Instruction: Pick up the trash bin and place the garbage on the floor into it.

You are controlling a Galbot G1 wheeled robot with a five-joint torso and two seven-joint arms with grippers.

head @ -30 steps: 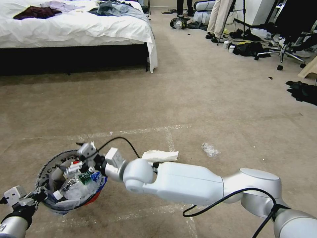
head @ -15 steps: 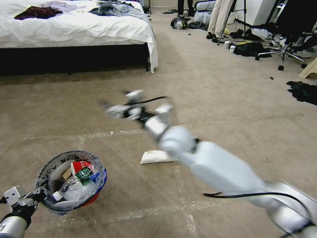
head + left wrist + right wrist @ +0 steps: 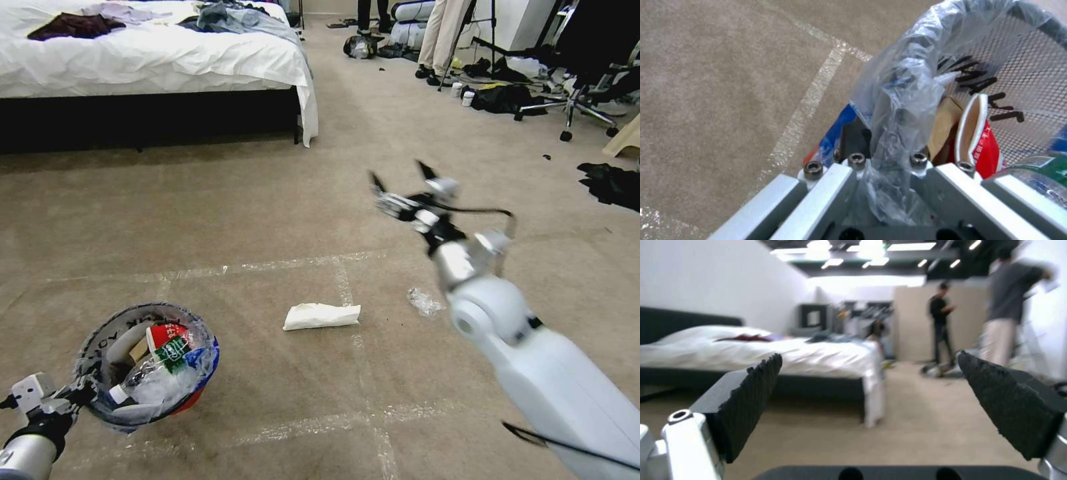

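The trash bin (image 3: 100,340), red with a clear lettered bag, hangs low at the left over the floor (image 3: 267,200). My left gripper (image 3: 75,392) is shut on its near rim. The left wrist view shows the bag and rim (image 3: 1018,66) pinched in that gripper (image 3: 887,160), with a red paper cup and a bottle (image 3: 1040,166) inside. My right gripper (image 3: 400,179) is raised in the air at centre right, open, with nothing between its fingers (image 3: 751,396). On the carpet lie garbage pieces: a white flat slipper (image 3: 321,315) and a clear wrap (image 3: 425,302).
A bed (image 3: 153,60) with white sheets and clothes stands at the back left. An office chair (image 3: 587,87) and dark clothes piles (image 3: 610,183) are at the right. People's legs and clutter stand at the far back. Tape lines (image 3: 267,268) cross the carpet.
My right arm has lifted away from over the bin and swung up and to the right, its gripper empty. The bin and the left gripper have stayed put.
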